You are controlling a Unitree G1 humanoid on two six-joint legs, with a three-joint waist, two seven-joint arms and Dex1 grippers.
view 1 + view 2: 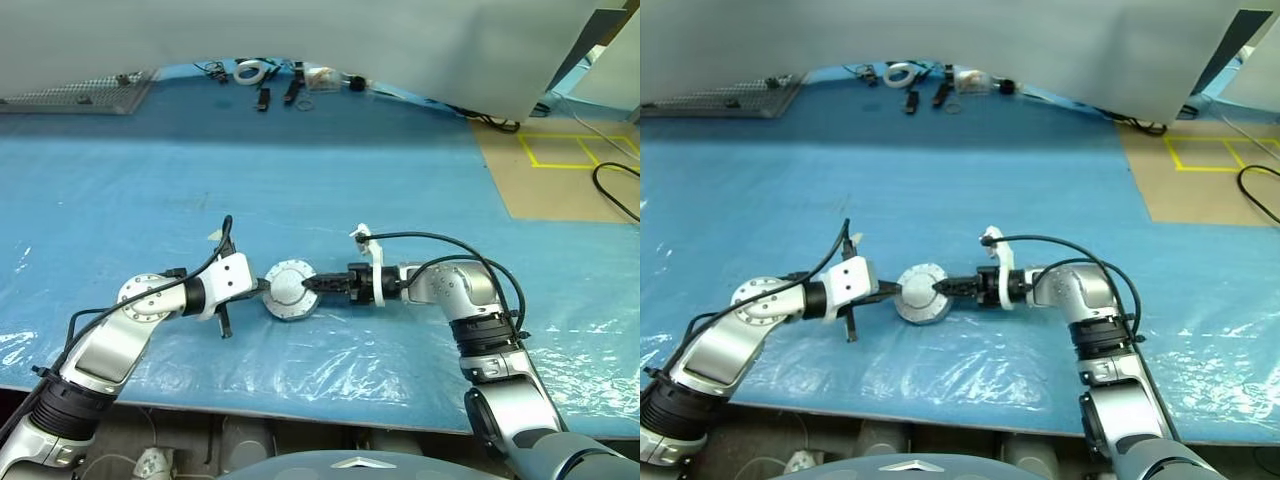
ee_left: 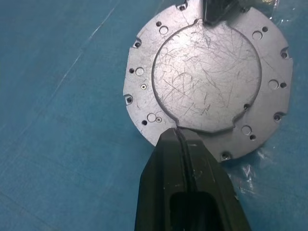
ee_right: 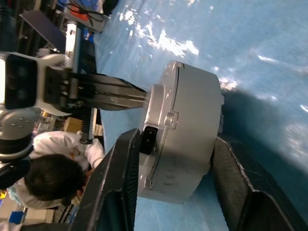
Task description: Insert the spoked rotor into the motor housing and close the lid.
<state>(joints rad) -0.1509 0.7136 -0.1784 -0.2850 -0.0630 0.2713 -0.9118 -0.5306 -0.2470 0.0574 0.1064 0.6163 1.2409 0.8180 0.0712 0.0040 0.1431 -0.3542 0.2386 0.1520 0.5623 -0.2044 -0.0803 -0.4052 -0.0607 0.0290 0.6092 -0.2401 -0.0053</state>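
The motor housing [image 3: 185, 130], a short silver-grey drum, is held above the blue sheet between my two arms. On top of it sits the lid [image 1: 288, 289], plain scratched grey face up [image 2: 207, 77]. The spoked rotor is hidden. My left gripper [image 2: 177, 132] is shut, its tip resting against the lid's left rim [image 1: 258, 287]. My right gripper [image 3: 175, 139] reaches in from the right and straddles the drum. One finger [image 3: 120, 168] lies on the lid's face and the other [image 3: 231, 178] sits under the base, both touching.
At the table's far edge lie a white tape roll [image 1: 249, 71], black tools [image 1: 264, 97] and a mesh tray [image 1: 80, 95]. Brown floor with yellow tape marks [image 1: 575, 150] lies at the far right. A person [image 3: 48, 178] sits beyond the near edge.
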